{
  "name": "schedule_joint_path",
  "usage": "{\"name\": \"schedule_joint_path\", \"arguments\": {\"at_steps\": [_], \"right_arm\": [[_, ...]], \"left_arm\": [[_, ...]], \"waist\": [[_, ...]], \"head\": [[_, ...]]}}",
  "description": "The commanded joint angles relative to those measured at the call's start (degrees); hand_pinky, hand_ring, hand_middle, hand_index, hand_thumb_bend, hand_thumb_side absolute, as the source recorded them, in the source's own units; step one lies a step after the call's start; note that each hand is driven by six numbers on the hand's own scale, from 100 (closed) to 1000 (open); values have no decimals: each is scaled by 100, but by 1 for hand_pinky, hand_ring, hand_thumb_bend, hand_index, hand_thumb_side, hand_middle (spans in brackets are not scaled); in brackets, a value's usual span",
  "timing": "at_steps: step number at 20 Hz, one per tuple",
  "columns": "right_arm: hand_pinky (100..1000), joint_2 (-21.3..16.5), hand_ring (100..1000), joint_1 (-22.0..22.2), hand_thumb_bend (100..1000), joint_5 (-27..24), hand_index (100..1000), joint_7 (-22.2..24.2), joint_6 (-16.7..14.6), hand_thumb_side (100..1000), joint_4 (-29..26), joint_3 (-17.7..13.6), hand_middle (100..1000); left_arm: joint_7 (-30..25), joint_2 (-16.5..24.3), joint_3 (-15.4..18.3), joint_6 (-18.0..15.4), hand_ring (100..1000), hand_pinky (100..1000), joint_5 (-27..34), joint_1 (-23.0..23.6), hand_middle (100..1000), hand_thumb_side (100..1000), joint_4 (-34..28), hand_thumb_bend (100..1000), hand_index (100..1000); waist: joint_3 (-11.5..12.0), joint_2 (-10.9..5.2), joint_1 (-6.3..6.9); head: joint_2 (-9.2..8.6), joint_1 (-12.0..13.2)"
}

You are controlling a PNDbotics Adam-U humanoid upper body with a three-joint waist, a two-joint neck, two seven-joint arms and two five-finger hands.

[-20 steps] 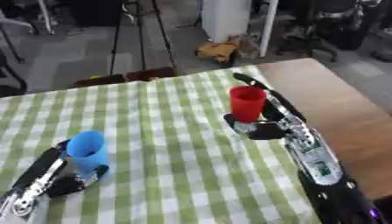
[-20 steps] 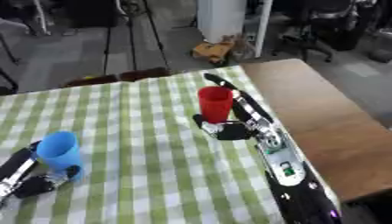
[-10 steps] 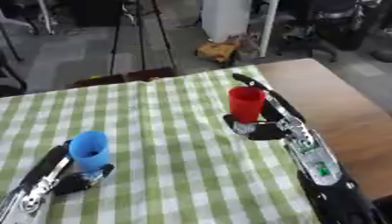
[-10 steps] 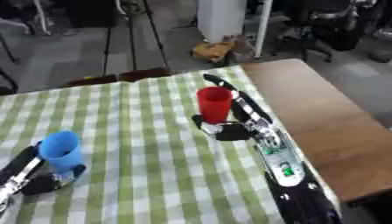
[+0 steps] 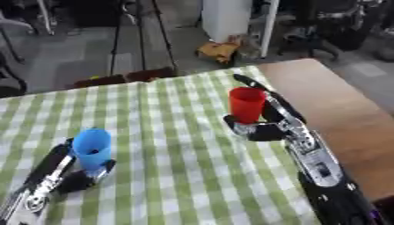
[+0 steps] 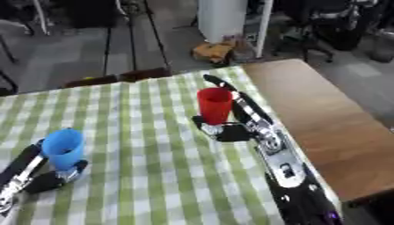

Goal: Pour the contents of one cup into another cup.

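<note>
Green-checked cloth (image 5: pixel 177 145) over wooden table (image 5: pixel 338 110)

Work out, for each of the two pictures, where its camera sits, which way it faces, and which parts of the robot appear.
Left eye view: in the robot's head, looking down at the green checked tablecloth; both arms show, the left hand at the blue plastic cup.
Right eye view: beside it, facing likewise; the right hand is at the red plastic cup.
Shared: nearly everything, slightly shifted.

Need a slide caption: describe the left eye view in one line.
Left robot hand at a blue cup, right robot hand at a red cup, on a green checked cloth.
</note>
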Motion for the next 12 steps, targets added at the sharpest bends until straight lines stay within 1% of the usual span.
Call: {"name": "schedule_joint_path", "arguments": {"at_steps": [1, 3, 5, 6, 7, 9, 12], "right_arm": [[736, -50, 289, -116, 140, -33, 989, -18, 15, 100, -136, 8, 481], [736, -49, 289, -117, 140, -31, 988, -17, 18, 100, -137, 9, 481], [736, -48, 289, -119, 139, -32, 988, -16, 20, 100, -142, 11, 481], [736, -48, 289, -120, 139, -33, 988, -16, 21, 100, -145, 12, 481], [736, -50, 290, -120, 140, -35, 988, -17, 23, 100, -150, 12, 481], [736, -54, 290, -123, 140, -39, 988, -20, 26, 100, -162, 11, 482], [736, -68, 290, -128, 141, -41, 987, -26, 32, 100, -180, 9, 482]], "left_arm": [[78, 15, 26, 17, 622, 689, 57, -131, 629, 612, -32, 328, 809], [102, 1, 32, 39, 591, 660, 95, -136, 615, 557, 5, 218, 797], [140, -8, 45, 67, 552, 624, 197, -133, 579, 475, 42, 100, 782], [166, -4, 48, 78, 549, 620, 265, -129, 576, 467, 51, 100, 782], [198, 6, 54, 90, 527, 597, 333, -122, 554, 426, 50, 100, 775], [265, 33, 67, 123, 511, 577, 477, -99, 537, 410, 8, 100, 768], [275, 135, 61, 183, 510, 577, 678, -39, 534, 409, -178, 100, 769]], "waist": [[-8, -68, 3], [-14, -65, 7], [-21, -62, 13], [-23, -60, 16], [-25, -59, 21], [-28, -57, 29], [-28, -53, 42]], "head": [[-7, 12], [-9, 10], [-9, 6], [-12, 5], [-15, 2], [-17, -7], [-23, -20]]}}
